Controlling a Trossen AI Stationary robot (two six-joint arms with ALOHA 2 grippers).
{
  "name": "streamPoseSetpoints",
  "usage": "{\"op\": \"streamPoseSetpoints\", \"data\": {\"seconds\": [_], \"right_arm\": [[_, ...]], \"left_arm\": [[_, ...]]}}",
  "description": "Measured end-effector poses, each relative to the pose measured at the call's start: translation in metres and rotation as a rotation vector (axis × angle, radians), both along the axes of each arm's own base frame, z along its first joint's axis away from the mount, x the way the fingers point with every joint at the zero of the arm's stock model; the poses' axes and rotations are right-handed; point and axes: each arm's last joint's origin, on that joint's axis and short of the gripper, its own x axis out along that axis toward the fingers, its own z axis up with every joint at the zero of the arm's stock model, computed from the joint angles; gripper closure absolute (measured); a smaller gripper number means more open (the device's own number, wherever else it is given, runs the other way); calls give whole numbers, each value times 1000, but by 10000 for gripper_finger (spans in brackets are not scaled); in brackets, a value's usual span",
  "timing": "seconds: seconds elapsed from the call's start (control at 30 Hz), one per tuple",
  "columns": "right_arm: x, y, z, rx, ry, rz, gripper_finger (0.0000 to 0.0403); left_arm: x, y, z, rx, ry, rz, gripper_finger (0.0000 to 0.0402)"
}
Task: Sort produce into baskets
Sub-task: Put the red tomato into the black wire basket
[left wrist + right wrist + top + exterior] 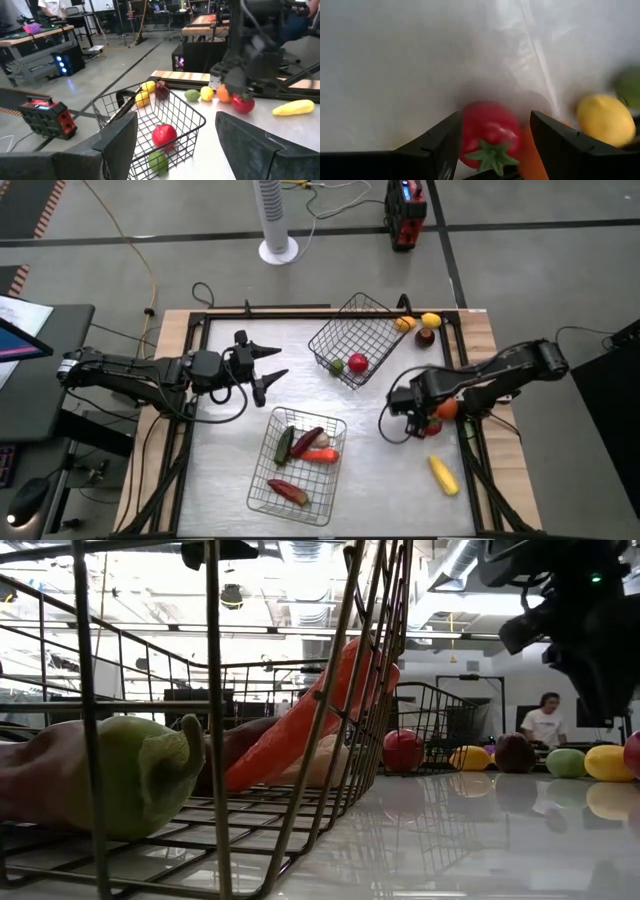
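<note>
The right gripper [492, 135] stands low over the table's right side with a red tomato [487, 132], green calyx toward the camera, between its fingers. The jaws are partly spread and do not yet press the tomato's flanks; it is not yet held and still rests on the tabletop.

An orange piece [532, 157] touches the tomato just inside one finger, and a lemon [606, 119] lies just outside that same finger. A lift could drag the orange piece along or knock the lemon rolling toward the table edge [487, 380], which is near. A round, smooth tomato could also slip from a light grip.

The tilted wire basket [352, 340], already holding a red ball and a green one, lies ahead of the fingers across bare tabletop, with clear room to travel. The left gripper [262, 370] waits with jaws wide apart, holding nothing, between that basket and the basket of long vegetables [300, 465].
</note>
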Motion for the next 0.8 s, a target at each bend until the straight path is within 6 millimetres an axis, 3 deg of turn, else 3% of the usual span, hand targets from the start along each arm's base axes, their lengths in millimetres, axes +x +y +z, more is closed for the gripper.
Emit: {"op": "streamPoseSetpoints", "data": {"seconds": [0.17, 0.43, 0.8], "right_arm": [[5, 12, -14, 54, 90, 162, 142], [11, 12, -28, 143, 201, 200, 124], [20, 0, -28, 183, 273, 235, 13]], "left_arm": [[0, 0, -1, -4, 4, 1, 146], [0, 0, -2, -5, 18, 2, 146], [-1, 0, -3, 15, 34, 10, 146]]}}
